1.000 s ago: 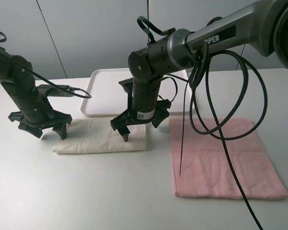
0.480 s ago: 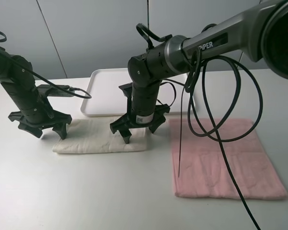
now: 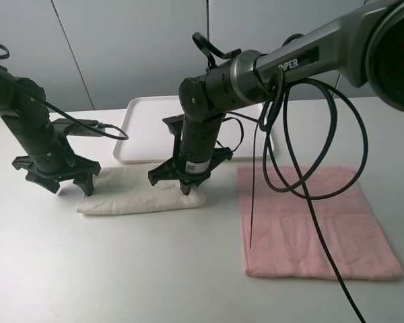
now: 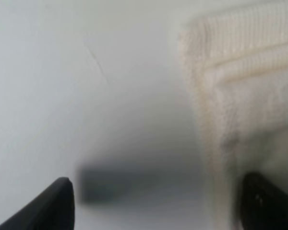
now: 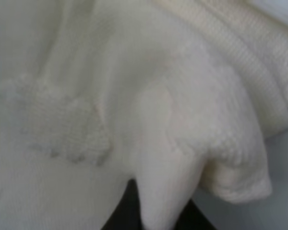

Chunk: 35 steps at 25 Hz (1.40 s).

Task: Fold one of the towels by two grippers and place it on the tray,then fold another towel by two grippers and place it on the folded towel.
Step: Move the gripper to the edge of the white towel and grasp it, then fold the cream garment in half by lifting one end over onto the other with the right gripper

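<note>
My right claw (image 3: 185,185) pinches only a thin pleat of cream towel (image 3: 131,197), left claw (image 4: 161,203) open; pleat may slip free.

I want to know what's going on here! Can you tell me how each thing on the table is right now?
white towel: folded into a strip, bunched up at one end.
pink towel: spread out flat, not folded.
tray: nothing on it.
left end effector: open, straddling the white towel's edge.
right end effector: shut on a pinch of the white towel.
</note>
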Available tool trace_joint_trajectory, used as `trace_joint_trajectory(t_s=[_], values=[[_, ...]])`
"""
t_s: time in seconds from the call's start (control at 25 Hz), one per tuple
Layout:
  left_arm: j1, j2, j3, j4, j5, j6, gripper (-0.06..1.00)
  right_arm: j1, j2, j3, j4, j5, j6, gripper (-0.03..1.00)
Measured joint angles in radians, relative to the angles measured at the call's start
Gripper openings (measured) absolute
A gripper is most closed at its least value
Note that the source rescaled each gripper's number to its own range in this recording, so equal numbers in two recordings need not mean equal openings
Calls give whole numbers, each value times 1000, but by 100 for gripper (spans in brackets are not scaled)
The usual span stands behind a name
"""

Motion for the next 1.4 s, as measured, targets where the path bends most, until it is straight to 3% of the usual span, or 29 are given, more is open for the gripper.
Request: trace_joint_trajectory(t_s=[0.8, 1.12, 1.4], values=[[0, 0, 0, -4, 33, 7, 91, 0, -107, -2, 54, 77, -98, 5], [0, 0, 0, -4, 53, 8, 91, 0, -138, -2, 267, 106, -217, 5], [0, 0, 0, -8, 53, 18, 91, 0, -110, -2, 496, 51, -291, 5]])
